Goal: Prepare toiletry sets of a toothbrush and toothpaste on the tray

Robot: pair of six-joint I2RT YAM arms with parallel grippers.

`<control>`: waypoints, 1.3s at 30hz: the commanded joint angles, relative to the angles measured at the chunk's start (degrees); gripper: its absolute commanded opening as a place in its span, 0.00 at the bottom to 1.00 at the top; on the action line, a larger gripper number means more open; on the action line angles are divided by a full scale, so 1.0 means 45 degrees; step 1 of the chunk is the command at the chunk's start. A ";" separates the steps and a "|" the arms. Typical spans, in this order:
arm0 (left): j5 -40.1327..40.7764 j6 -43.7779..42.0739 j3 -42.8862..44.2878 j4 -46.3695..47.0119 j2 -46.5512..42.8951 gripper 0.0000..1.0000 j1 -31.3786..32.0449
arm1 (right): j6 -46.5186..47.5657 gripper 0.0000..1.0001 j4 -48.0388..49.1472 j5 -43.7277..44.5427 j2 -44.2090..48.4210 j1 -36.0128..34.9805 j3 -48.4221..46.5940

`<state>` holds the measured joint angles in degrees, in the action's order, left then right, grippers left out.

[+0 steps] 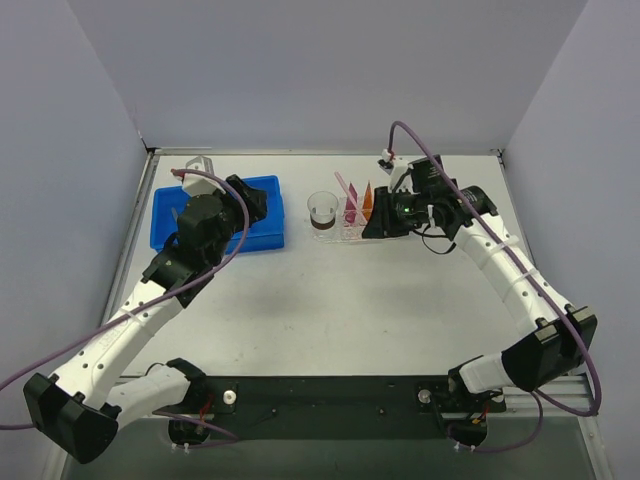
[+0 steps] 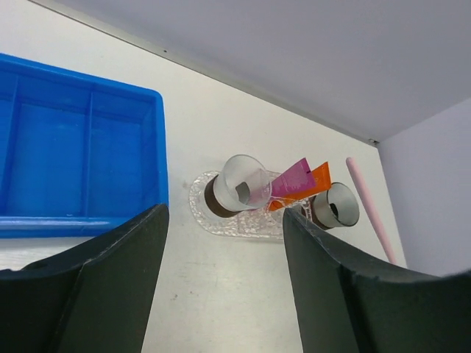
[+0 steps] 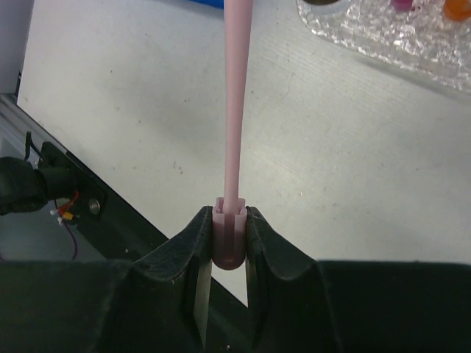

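My right gripper (image 3: 229, 220) is shut on the thick end of the toothbrush (image 3: 235, 95), a thin pale pink stick that points away from the fingers. In the top view the toothbrush (image 1: 343, 186) slants above the clear bumpy tray (image 1: 345, 233), with my right gripper (image 1: 378, 220) at the tray's right end. The pink toothpaste tube (image 2: 294, 176) and the orange toothpaste tube (image 2: 315, 182) lean on the tray (image 2: 243, 224) between two cups. My left gripper (image 2: 224, 279) is open and empty, above the table beside the blue bin.
A blue divided bin (image 2: 73, 140) sits at the left, under my left arm (image 1: 205, 220) in the top view. A clear cup with a dark base (image 1: 322, 212) stands on the tray's left end, and a second cup (image 2: 335, 206) on its right end.
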<state>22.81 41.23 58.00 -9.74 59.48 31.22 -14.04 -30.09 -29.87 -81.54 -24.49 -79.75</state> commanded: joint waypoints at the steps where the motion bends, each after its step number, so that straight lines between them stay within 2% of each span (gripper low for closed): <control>1: -0.0752 -0.2228 0.0549 0.0445 -0.0016 0.73 -0.0141 | 0.1284 0.00 -0.3813 -0.0357 0.0911 0.0149 -0.0736; 8: -0.1492 -0.3069 0.0237 0.0660 0.0375 0.73 -0.0744 | 0.1655 0.00 -0.6183 0.0659 0.1596 0.0812 -0.0443; 16: -0.2997 -0.3460 0.0178 0.1011 0.0726 0.73 -0.2151 | 0.2787 0.00 -0.8233 0.1012 0.0350 0.2258 -0.1378; 24: -0.3563 -0.3830 0.0061 0.1109 0.1097 0.74 -0.2641 | 0.3023 0.00 -0.8353 0.0915 -0.0941 0.2532 -0.1927; 39: -0.3564 -0.4788 0.0490 0.0816 0.1878 0.74 -0.2778 | 0.3277 0.00 -0.8373 0.0583 -0.3226 0.2552 -0.3488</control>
<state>7.29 21.67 57.98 -7.92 67.13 19.42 0.12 -64.82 -26.24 -94.17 -13.15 -92.42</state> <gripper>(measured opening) 0.736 0.161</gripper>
